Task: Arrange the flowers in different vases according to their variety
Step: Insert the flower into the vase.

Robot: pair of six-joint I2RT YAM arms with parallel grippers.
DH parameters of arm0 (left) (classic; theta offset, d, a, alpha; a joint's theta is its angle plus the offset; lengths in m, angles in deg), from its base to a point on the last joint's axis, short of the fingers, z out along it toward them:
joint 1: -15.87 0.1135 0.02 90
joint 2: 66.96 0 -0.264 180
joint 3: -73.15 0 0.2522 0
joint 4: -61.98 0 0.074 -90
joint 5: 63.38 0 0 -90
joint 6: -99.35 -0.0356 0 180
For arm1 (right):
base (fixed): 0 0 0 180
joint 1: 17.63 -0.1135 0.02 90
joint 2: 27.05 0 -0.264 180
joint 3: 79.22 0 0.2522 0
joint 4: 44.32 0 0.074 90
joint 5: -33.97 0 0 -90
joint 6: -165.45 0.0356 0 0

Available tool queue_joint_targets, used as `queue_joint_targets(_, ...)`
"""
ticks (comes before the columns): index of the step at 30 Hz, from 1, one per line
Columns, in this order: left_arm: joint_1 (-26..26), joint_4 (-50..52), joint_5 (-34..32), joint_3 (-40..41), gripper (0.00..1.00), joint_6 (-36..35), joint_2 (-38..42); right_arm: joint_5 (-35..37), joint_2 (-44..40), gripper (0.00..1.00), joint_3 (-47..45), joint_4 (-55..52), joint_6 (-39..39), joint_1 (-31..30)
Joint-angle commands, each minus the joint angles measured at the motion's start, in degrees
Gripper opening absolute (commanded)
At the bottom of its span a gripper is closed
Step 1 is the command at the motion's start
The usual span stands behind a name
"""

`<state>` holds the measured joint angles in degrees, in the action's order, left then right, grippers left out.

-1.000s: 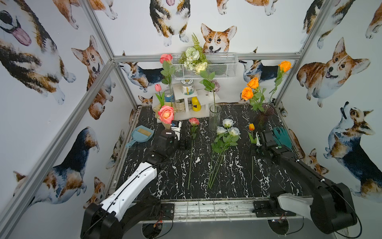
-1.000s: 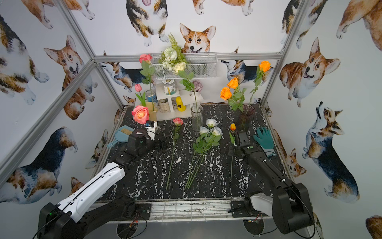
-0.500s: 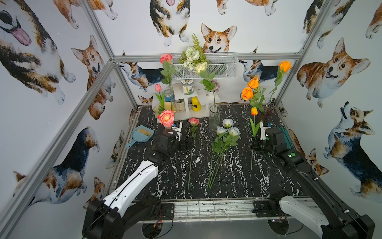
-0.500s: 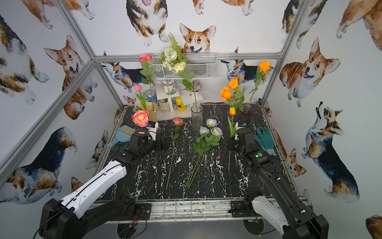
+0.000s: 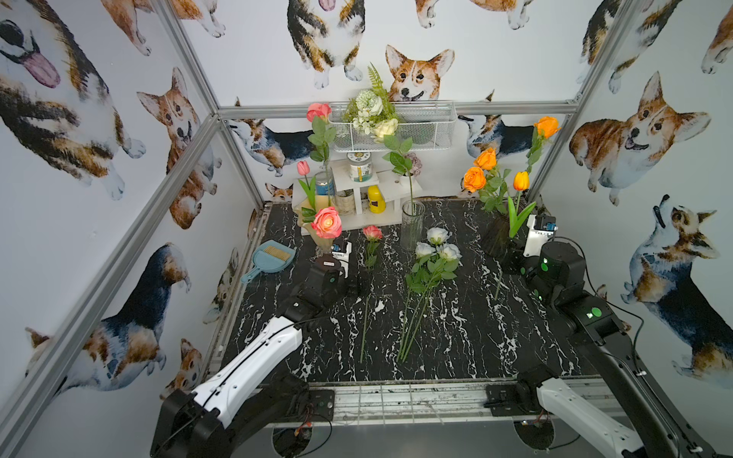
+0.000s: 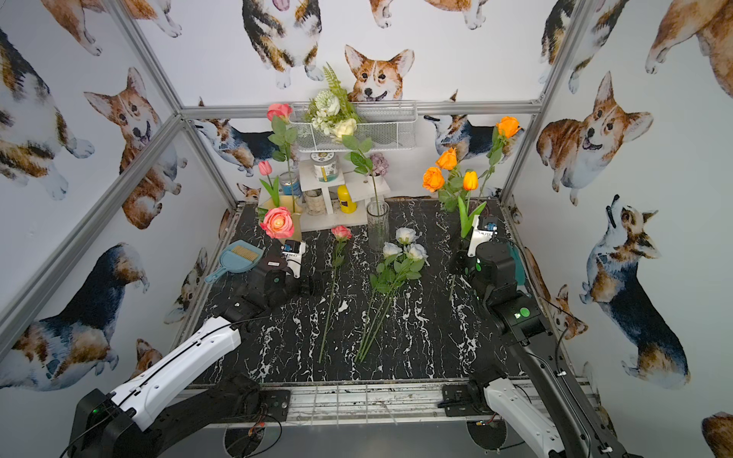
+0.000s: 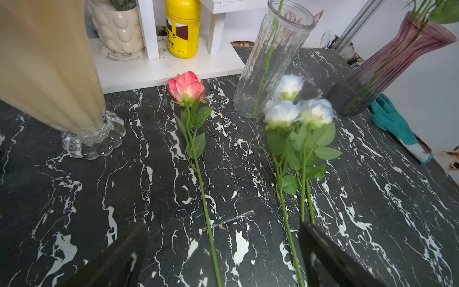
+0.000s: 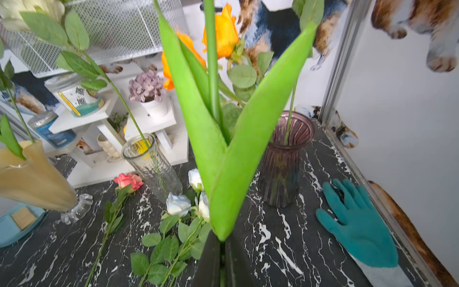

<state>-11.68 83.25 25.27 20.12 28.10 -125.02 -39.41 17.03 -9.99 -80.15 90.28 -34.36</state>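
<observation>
Orange is the colour nearest to sorted. Three orange roses [image 5: 474, 178] stand in the dark purple vase [image 8: 285, 159] at the far right corner of the counter [image 5: 476, 337]. The right hand [image 8: 221, 246] is pressed together on the stem of an orange tulip [image 5: 520, 181], pinching it just under the two long leaves. It holds the tulip upright just beside that vase, with the stem's lower end hanging free and not yet in the mouth. Lifting it high enough to clear the mouth looks like the step under way.

The creamy-yellow vase [image 7: 49, 74] at the far left already carries two pink roses and a pink tulip [image 5: 303, 167]. The clear glass vase [image 5: 411, 224] at the middle of the far edge holds a single leafy stem, but its head is hard to pick out against the bouquet in the wire basket [image 5: 420, 131].

Four flowers lie flat on the counter:
- One pink rose [image 7: 186, 87] lies head toward the far edge.
- Three white roses [image 7: 295, 109] lie bunched beside it near the clear vase.

The left hand [image 7: 222, 227] is spread wide and empty, low over the pink rose's stem. By my reckoning the task is a little past halfway.
</observation>
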Motion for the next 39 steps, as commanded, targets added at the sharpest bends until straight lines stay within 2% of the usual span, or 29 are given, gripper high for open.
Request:
queue_joint_targets(1, -0.8, -0.7, -1.6, 0.7, 1.00, 1.3, 0.5, 4.8, 0.4, 0.00, 1.6, 6.4, -3.8, 0.1)
queue_joint_targets(10, -3.1, -0.7, -3.2, 2.2, 1.00, 2.5, 0.7, 11.7, 3.7, 0.00, 4.8, 17.6, -11.5, 0.2)
queue_joint_targets(15, -3.9, -0.7, -3.3, 2.2, 1.00, 2.7, -0.3, 13.9, 7.2, 0.00, 6.8, 23.5, -16.1, 2.4)
queue_joint_targets(25, -4.4, -1.0, -3.9, 2.2, 1.00, 2.5, -1.2, 7.1, 14.3, 0.00, 7.5, 37.5, -14.6, 16.3)
queue_joint_targets(39, -4.4, -1.3, -5.0, 2.7, 1.00, 2.4, -1.4, 4.3, 31.2, 0.00, 9.7, 54.2, -14.7, 18.7)
